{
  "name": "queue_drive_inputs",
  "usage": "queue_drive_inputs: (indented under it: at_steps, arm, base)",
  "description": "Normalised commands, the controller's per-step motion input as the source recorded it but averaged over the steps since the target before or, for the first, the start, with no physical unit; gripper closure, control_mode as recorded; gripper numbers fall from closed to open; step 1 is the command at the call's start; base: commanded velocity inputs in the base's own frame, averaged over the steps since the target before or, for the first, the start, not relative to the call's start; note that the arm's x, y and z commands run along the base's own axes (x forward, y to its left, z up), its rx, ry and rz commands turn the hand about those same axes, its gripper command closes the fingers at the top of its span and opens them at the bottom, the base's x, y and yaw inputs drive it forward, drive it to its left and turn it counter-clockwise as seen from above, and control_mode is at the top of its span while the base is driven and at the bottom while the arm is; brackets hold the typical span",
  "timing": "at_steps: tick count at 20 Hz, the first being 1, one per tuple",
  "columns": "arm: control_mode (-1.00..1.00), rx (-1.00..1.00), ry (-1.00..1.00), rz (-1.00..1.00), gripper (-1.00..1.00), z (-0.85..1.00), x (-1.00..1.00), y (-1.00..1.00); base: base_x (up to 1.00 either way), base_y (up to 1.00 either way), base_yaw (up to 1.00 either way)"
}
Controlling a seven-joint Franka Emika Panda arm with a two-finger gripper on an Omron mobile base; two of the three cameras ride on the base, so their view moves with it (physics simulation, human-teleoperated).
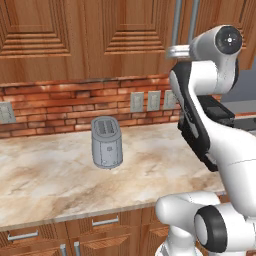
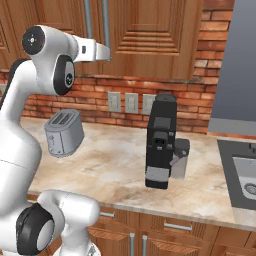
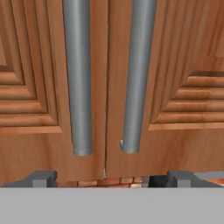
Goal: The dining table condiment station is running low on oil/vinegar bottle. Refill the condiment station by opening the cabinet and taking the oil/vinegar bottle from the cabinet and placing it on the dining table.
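Note:
The cabinet (image 3: 39, 87) is a reddish-brown wall cabinet with raised-panel doors, both shut. Two long silver bar handles hang side by side at the door seam: the left handle (image 3: 78, 78) and the right handle (image 3: 136, 78). My gripper (image 3: 111, 179) faces them close up, just below their lower ends, open, with nothing between its fingers. From the base views the hand (image 1: 176, 51) (image 2: 101, 51) is raised to the cabinet's (image 1: 115, 35) bottom edge, under the handles (image 1: 185, 20) (image 2: 96, 17). The oil/vinegar bottle is hidden and the dining table is out of view.
A grey toaster (image 1: 106, 142) (image 2: 63, 132) stands on the marbled counter (image 1: 45, 175) below. A black coffee machine (image 2: 161, 142) stands to the right, with a sink (image 2: 245, 182) beyond it. Brick backsplash (image 1: 60, 107) with outlets runs behind; drawers (image 1: 105, 222) sit under the counter.

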Motion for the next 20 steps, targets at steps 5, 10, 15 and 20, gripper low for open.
queue_drive_inputs:
  at_steps: [5,10,15,20]
  arm:
    - [-1.00,0.03,0.00,0.00,-1.00,0.21,0.29,-0.23]
    - [-1.00,0.09,0.00,0.01,-1.00,0.20,0.41,-0.22]
    - [-1.00,0.05,0.00,0.08,-1.00,0.02,0.37,-0.08]
    - [-1.00,0.03,0.00,0.10,-1.00,0.00,0.42,-0.05]
  base:
    - [0.00,0.00,0.00]
    - [0.00,0.00,0.00]
    - [0.00,0.00,0.00]
    - [0.00,0.00,0.00]
